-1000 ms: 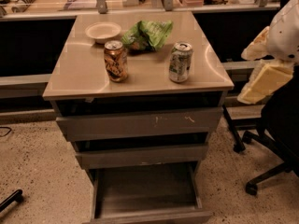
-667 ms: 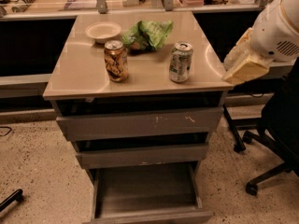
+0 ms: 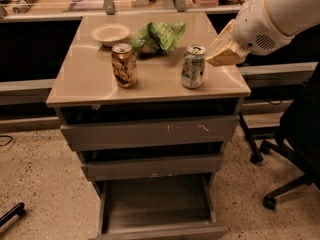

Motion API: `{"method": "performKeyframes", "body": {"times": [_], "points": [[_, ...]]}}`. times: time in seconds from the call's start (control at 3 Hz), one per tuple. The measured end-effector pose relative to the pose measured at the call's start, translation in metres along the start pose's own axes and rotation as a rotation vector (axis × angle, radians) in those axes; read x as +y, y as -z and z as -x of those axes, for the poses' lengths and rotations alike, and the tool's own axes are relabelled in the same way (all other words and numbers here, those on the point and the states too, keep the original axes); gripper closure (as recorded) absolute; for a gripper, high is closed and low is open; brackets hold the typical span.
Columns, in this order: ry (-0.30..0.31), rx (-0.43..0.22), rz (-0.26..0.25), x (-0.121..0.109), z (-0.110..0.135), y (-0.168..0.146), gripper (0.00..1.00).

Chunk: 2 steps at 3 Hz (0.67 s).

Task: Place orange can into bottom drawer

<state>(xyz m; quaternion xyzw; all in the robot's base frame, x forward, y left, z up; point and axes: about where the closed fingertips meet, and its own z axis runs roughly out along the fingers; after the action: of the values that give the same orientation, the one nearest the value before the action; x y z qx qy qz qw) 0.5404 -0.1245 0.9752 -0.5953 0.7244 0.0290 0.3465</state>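
The orange can (image 3: 124, 65) stands upright on the left middle of the cabinet top (image 3: 85, 84). The bottom drawer (image 3: 155, 206) is pulled open below, and its grey inside is bare. My gripper (image 3: 221, 53) hangs over the right edge of the cabinet top, just right of the silver-and-green can (image 3: 193, 66) and well to the right of the orange can. It holds nothing that I can see.
A white bowl (image 3: 110, 33) and a green snack bag (image 3: 159, 36) lie behind the cans. The two upper drawers (image 3: 150, 131) stick out a little. An office chair (image 3: 295, 134) stands to the right of the cabinet, under my arm.
My arm has swung left from beside the cabinet, and the gripper now sits over the right edge of the top. The cans and drawers have not moved.
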Motion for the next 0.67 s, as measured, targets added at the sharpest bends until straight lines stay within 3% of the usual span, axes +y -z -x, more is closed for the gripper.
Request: {"method": "performKeyframes", "body": {"times": [0.33,0.67], "points": [[-0.001,-0.002,0.000,0.000,0.000,0.000,1.00],[-0.006,-0.074,-0.016,-0.008,0.021,-0.021,1.00]]}}
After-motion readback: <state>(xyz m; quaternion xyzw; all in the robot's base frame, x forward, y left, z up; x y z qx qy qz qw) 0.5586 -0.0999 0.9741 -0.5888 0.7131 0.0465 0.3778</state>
